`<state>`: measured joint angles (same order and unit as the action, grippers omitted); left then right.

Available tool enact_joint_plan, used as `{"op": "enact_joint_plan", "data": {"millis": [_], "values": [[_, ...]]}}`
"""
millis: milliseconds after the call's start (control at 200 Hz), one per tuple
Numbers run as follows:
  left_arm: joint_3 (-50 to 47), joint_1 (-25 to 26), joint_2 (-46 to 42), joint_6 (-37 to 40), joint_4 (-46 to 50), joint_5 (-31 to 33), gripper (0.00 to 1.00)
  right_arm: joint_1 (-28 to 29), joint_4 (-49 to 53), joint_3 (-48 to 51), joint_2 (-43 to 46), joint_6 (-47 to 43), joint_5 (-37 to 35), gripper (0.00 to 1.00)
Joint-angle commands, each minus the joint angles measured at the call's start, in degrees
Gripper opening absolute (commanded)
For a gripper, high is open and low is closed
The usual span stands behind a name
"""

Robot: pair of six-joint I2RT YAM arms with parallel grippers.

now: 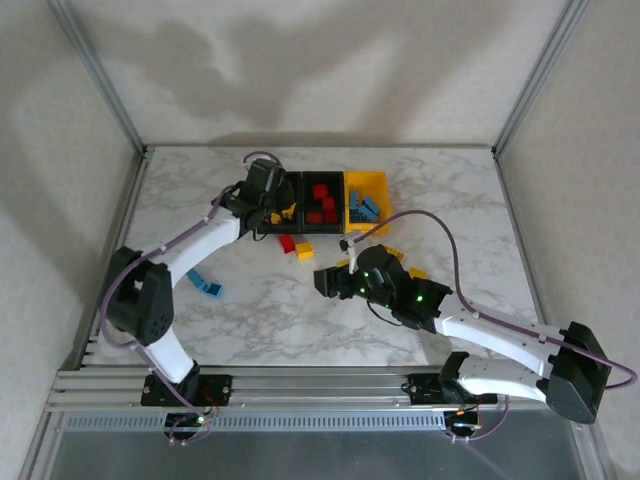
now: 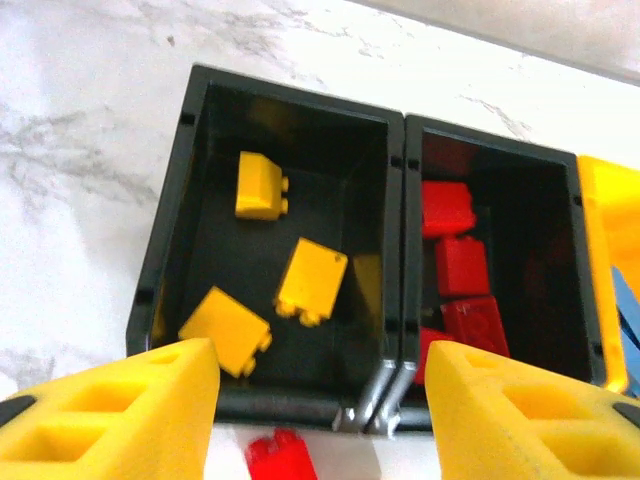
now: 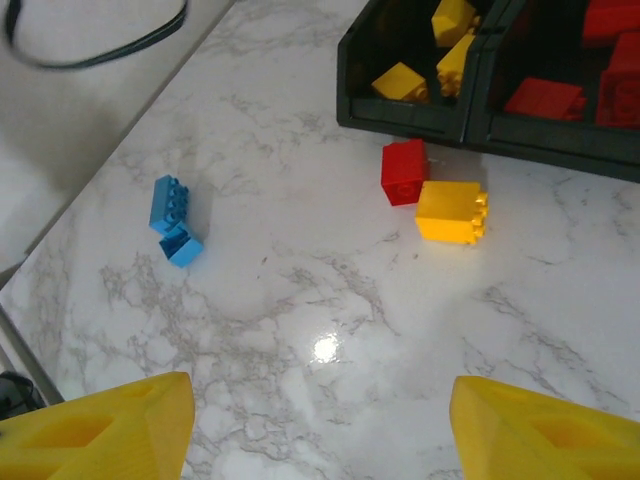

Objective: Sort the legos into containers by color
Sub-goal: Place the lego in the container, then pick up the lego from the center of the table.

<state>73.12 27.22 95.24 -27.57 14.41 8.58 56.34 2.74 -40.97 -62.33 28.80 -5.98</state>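
Bins (image 2: 403, 180) sit by the worktop's far edge, holding yellow bricks (image 2: 312, 280), red bricks (image 2: 462, 265) and blue bricks (image 1: 367, 208). Left gripper (image 2: 320, 400) hangs spread and empty above them. Right gripper (image 3: 320, 425) is spread and empty mid-worktop. Near the bins lie a loose red (image 3: 404, 171) and a loose yellow (image 3: 451, 212).

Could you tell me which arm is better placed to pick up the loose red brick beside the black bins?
Probably left: the left gripper, open, hovers at the bins' near wall, with the red brick showing between its fingers. The right gripper sits nearer the front.
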Motion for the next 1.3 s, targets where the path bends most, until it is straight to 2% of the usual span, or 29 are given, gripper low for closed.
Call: {"op": "enact_joint_plan", "data": {"millis": [0, 265, 401, 616, 976, 1111, 1297], "values": [[-4.4, 1.4, -3.1, -5.0, 4.1, -0.6, 0.59, -1.1, 2.3, 1.4, 2.5, 1.5, -1.9, 0.69], [-10.7, 7.6, -5.8, -15.4, 3.9, 1.8, 0.64, -2.6, 6.7, 3.4, 5.0, 2.1, -3.0, 0.7], [-11.7, 11.0, -3.9, -19.4, 1.8, 2.0, 0.67, -3.2, 9.3, 5.1, 5.6, 2.5, -4.2, 0.7], [-6.7, 14.0, 4.2, -21.3, 4.2, 4.4, 0.73, -3.5, 9.1, 7.9, 9.2, 3.8, -4.2, 0.7], [-3.2, 15.3, 12.2, -23.1, 4.6, 6.9, 0.75, -3.6, 9.4, 9.1, 11.7, 3.8, -4.4, 0.7], [-2.0, 15.6, 14.4, -23.3, 4.8, 7.6, 0.74, -3.6, 9.1, 9.3, 12.0, 3.8, -4.3, 0.7], [0.6, 15.7, 17.5, -22.7, 6.9, 8.9, 0.67, -3.8, 9.4, 9.5, 12.2, 3.9, -4.5, 0.7]]}}
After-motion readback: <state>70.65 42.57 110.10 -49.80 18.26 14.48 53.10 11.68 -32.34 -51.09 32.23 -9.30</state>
